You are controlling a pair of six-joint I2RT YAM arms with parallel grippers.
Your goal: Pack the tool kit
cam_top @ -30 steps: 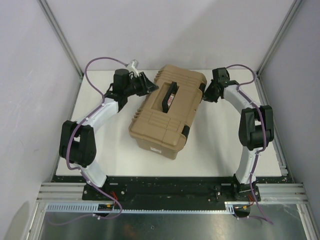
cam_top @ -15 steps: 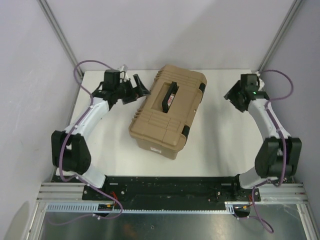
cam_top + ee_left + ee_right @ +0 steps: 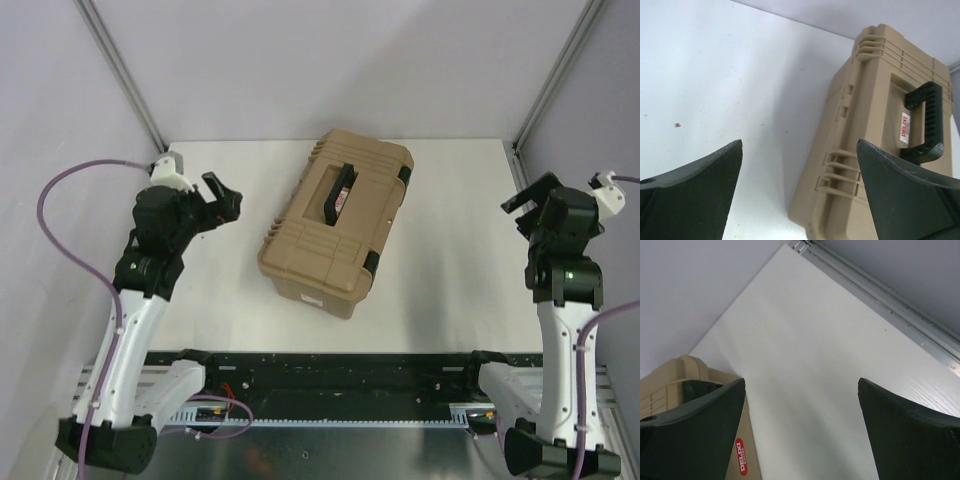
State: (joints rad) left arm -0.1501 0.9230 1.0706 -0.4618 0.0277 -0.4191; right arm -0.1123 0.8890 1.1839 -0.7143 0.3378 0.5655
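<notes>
The tool kit is a tan toolbox lying at an angle in the middle of the white table. Its lid is down, with a black handle on top and black latches on its right side. Whatever is inside is hidden. My left gripper hangs open to the left of the box, clear of it, with nothing between its fingers. My right gripper hangs open well to the right of the box, also holding nothing. The left wrist view shows the box and its handle ahead of the left gripper. In the right wrist view, the right gripper faces bare table, with a box corner at the left.
Grey walls and metal frame posts enclose the table on three sides. A metal rail runs along the table's right edge. The arms' bases stand on the black mounting bar at the near edge.
Both arms have pulled away from the ends of the toolbox, outward and toward the near edge. Both grippers have opened. The toolbox has not moved.
</notes>
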